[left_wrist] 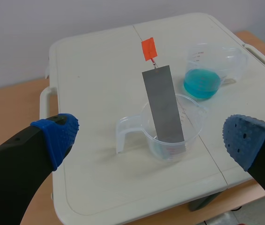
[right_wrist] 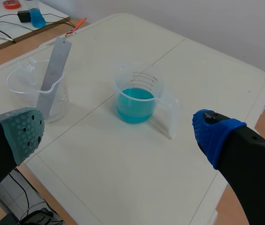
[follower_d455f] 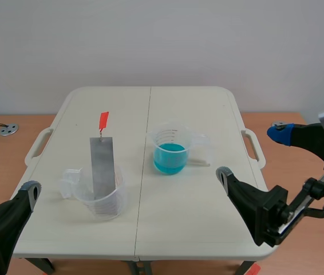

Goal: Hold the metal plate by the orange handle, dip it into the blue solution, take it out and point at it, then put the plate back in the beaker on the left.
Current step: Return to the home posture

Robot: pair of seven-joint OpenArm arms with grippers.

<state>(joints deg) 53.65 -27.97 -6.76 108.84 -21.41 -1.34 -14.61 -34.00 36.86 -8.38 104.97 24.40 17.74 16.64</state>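
Metal plate (follower_d455f: 102, 166), just one, leans in the clear beaker (follower_d455f: 102, 200) on the left, orange handle (follower_d455f: 103, 121) up top. The second beaker (follower_d455f: 170, 152), holding blue solution, sits apart on its right. Left gripper (left_wrist: 151, 138) and right gripper (right_wrist: 118, 132) both hang with fingers spread, holding nothing, and only the right wrist view catches a small blue bottle (right_wrist: 37, 16) off the table.

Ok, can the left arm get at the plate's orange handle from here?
Probably yes: the orange handle sticks up well above the beaker, and nothing lies between it and the left arm, whose jaws are open.
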